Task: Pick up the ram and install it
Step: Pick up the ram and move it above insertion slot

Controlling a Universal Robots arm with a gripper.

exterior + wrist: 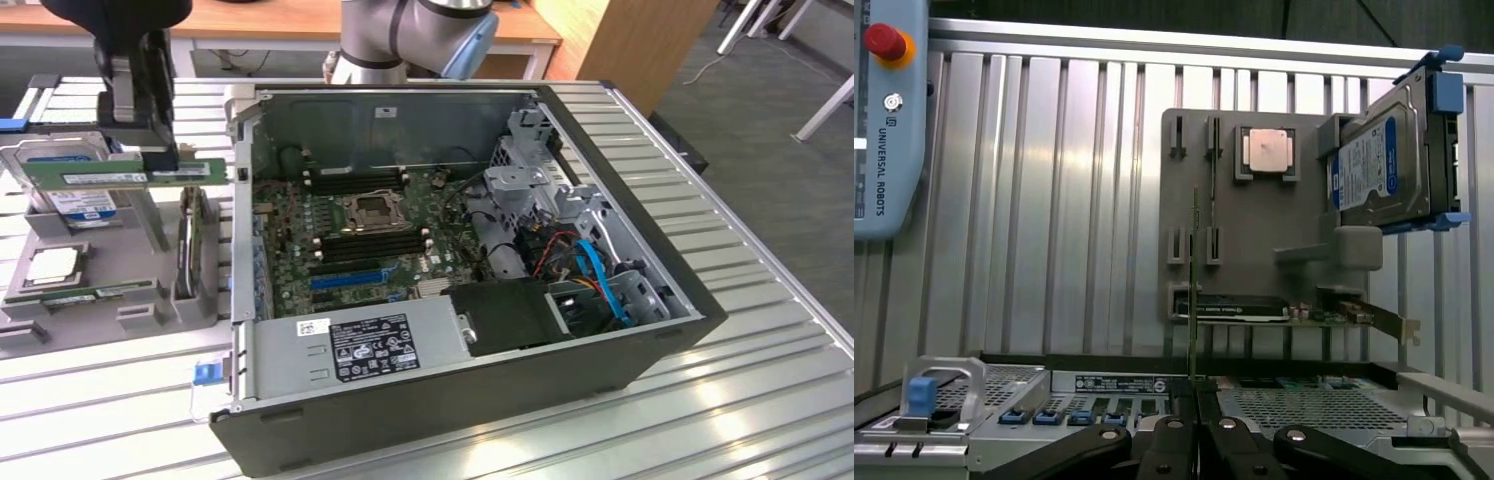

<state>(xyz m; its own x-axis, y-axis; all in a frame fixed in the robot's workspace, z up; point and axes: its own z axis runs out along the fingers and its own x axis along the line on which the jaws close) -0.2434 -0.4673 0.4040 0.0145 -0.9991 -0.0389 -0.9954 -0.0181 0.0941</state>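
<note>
The ram [100, 174] is a long green stick hanging level above the grey parts holder [134, 225], at the exterior view's left of the open computer case [641, 250]. My gripper [159, 160] is shut on its top edge. From the wrist the ram [1195, 280] appears edge-on as a thin line rising out of my gripper [1195, 405], whose black fingers [1172, 432] pinch it. The black memory slots [371, 245] lie on the motherboard beside the processor socket [370, 211].
The holder [1254, 250] carries a silver processor chip [1266, 152], a hard drive [1384, 165], a dark card with a metal bracket [1254, 308] and a second green stick [94, 294]. A teach pendant [889, 110] lies on the ribbed table. The power supply [360, 350] fills the case's front left part.
</note>
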